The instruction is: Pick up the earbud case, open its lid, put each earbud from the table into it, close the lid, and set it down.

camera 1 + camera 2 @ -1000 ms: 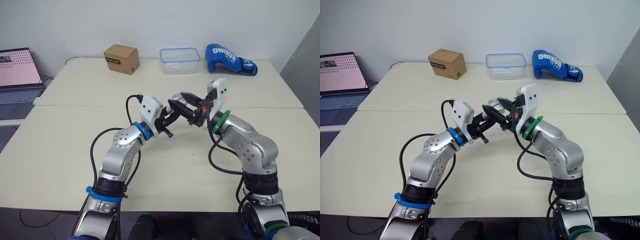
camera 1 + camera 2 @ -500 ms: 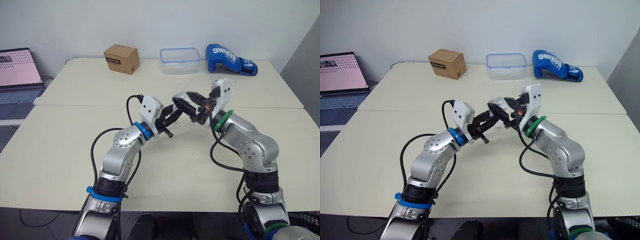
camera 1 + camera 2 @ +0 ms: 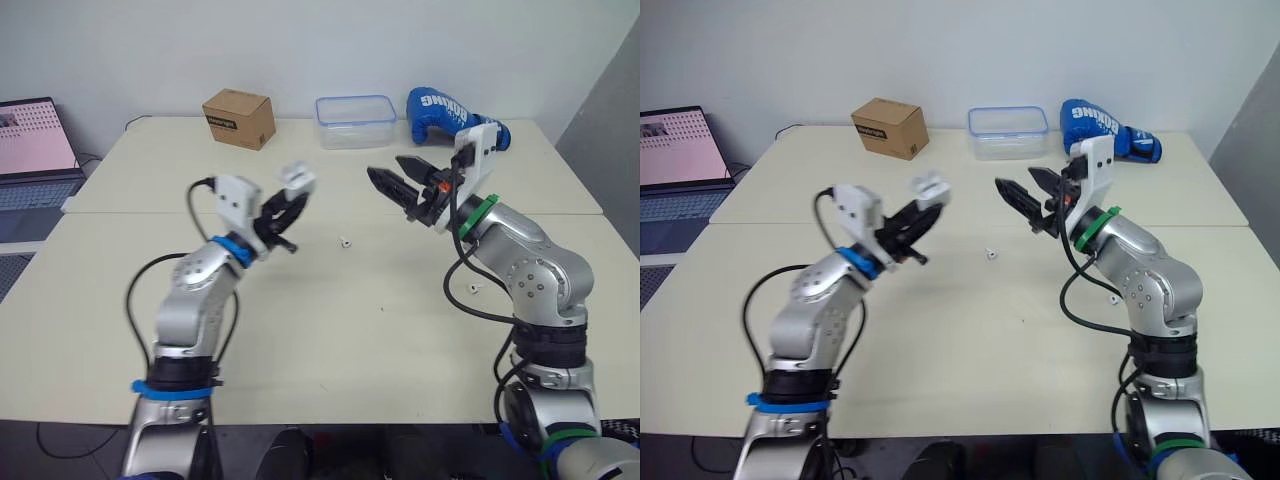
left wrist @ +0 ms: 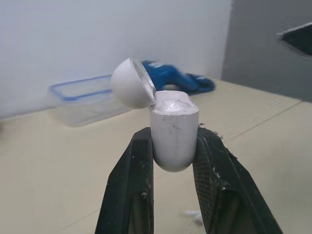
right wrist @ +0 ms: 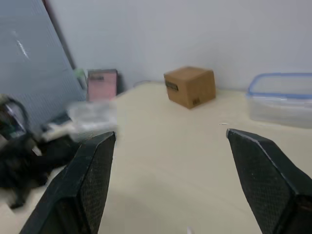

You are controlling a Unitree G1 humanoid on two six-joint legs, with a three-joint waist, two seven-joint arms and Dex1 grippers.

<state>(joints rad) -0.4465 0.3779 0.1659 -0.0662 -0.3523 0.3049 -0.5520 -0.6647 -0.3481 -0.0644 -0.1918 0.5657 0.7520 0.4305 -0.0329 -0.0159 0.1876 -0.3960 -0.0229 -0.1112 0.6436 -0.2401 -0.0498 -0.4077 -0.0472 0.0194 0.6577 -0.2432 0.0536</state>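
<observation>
The white earbud case point(image 4: 174, 131) stands upright between the fingers of my left gripper point(image 3: 285, 205), which is shut on its body. Its round lid point(image 4: 131, 83) is swung open to one side. The case point(image 3: 297, 180) hangs above the table, left of centre. My right gripper point(image 3: 393, 176) is open and empty, raised over the table to the right of the case and pointing toward it. One small white earbud point(image 3: 344, 241) lies on the table between the two grippers. A second earbud point(image 3: 474, 290) lies under my right forearm.
Along the far edge stand a cardboard box point(image 3: 239, 117), a clear plastic container point(image 3: 356, 120) with a blue rim and a blue boxing glove point(image 3: 445, 108). A laptop point(image 3: 35, 140) sits off the table's left side. A seam crosses the table point(image 3: 120, 212).
The grippers, which met at the case in the middle, have drawn apart. My left gripper swung left with the case, its lid now open. My right gripper pulled back right, open.
</observation>
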